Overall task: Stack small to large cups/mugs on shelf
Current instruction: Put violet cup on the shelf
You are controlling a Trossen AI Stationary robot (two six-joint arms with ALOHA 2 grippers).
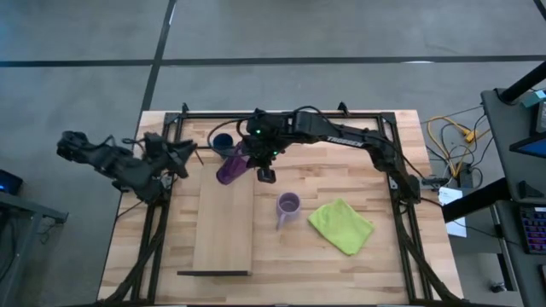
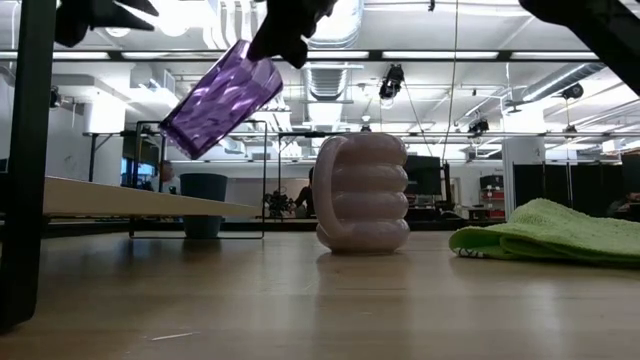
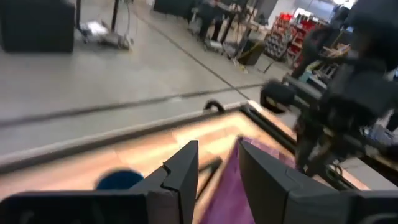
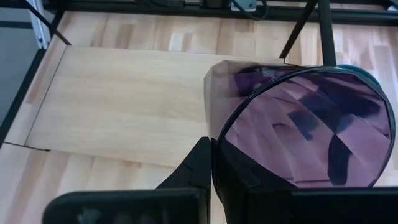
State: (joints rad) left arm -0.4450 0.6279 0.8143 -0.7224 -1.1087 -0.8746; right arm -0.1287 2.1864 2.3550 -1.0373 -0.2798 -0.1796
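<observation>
Raised and tilted above the far end of the shelf (image 1: 224,222): the tumbler (image 1: 230,166), clamped at its rim in the right gripper (image 1: 256,162). Just beyond it, on the tabletop (image 1: 375,264) off the shelf's far end: the small cup (image 1: 223,141). Right of the shelf, near its middle: the mug (image 1: 287,205). Farther right again, just beside the mug: a cloth (image 1: 341,225). Above the table's far left part, just left of the shelf's far end: the left gripper (image 1: 183,153).

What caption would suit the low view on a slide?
Right gripper holds the tilted purple tumbler above the shelf, lilac mug beside.
</observation>
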